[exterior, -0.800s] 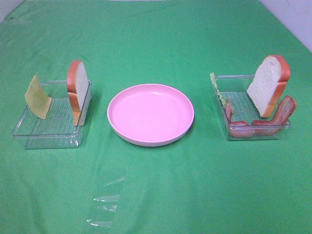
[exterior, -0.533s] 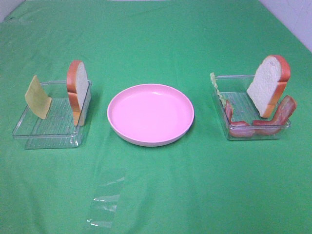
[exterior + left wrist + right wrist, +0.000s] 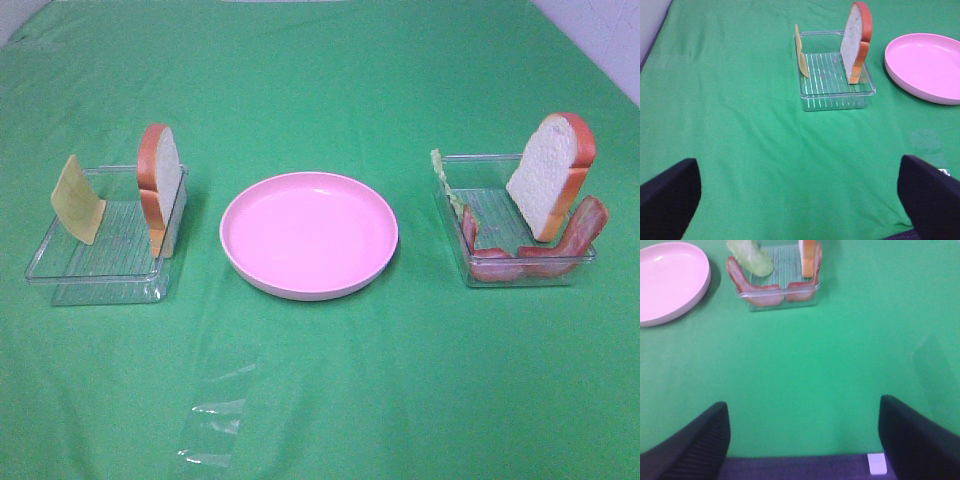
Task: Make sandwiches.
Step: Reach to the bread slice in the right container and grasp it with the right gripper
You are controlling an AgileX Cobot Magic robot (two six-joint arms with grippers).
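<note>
No sandwich is built yet, and the parts wait in two clear trays either side of the empty pink plate (image 3: 308, 235). In the left tray (image 3: 90, 270) a bread slice (image 3: 160, 185) stands on edge against the wall nearest the plate, and the cheese (image 3: 77, 200) leans at the far end. The right tray (image 3: 500, 165) holds a second slice (image 3: 550, 175) propped upright, lettuce (image 3: 447, 185) in a back corner and bacon (image 3: 530, 262) along the front wall. These look like light toy pieces. The bread is probably stiff enough to pinch across its thickness at the top crust, which stands clear of the tray. The cheese and bacon look thin and may bend or slip, so they would need a grip on a raised edge. Neither arm shows in the high view. The wrist views put both well above the near tabletop (image 3: 420, 400), each facing its own tray from well back. The left jaws are spread wide and hold nothing, and the right jaws are also apart and empty.
</note>
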